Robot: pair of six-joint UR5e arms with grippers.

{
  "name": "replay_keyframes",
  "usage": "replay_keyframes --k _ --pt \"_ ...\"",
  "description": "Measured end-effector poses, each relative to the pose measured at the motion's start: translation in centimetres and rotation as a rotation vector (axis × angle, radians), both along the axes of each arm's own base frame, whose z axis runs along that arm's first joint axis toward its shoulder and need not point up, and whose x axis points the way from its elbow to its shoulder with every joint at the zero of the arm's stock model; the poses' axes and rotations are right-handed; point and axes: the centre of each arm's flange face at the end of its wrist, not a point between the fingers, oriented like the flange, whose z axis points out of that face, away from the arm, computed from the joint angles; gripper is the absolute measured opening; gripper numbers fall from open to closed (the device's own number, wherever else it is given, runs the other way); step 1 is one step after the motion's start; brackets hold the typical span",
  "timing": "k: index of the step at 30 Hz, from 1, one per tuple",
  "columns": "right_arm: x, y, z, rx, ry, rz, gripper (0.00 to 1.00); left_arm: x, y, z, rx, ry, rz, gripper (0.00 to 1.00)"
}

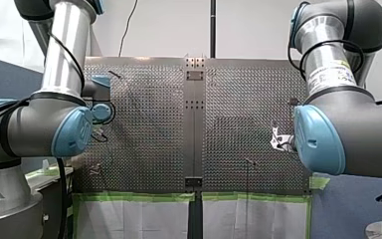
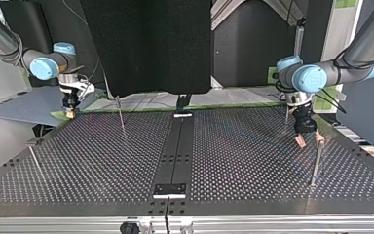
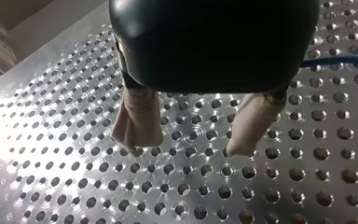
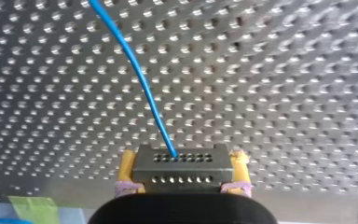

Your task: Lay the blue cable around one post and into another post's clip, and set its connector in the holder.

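First, at the top view's left: edge post (image 2: 35, 163), by the table's (image 2: 185, 161) side. Next, my right gripper (image 2: 70, 112) over the far corner, yellow pads (image 4: 127, 168) clenched on the connector (image 4: 181, 167); blue cable (image 4: 140, 74) runs from the connector ahead over the holes. Then middle post (image 2: 121, 114), far half. Rightmost, my left gripper (image 2: 308, 140), beige fingers (image 3: 137, 119) spread, nothing between them, just above the table; right post (image 2: 316, 163) just beside it.
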Motion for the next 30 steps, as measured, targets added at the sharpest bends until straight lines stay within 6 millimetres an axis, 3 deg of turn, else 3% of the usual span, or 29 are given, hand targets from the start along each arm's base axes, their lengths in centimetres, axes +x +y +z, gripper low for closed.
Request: replay_keyframes --k 22,30 --pt "2.8 2.8 12.3 -0.051 0.045 -0.007 0.00 0.0 -0.2 0.0 0.008 0.003 -0.001 1.00" --pt "2.9 3.9 16.5 -0.124 0.007 0.010 0.00 0.0 -0.3 0.0 0.010 0.004 -0.001 1.00"
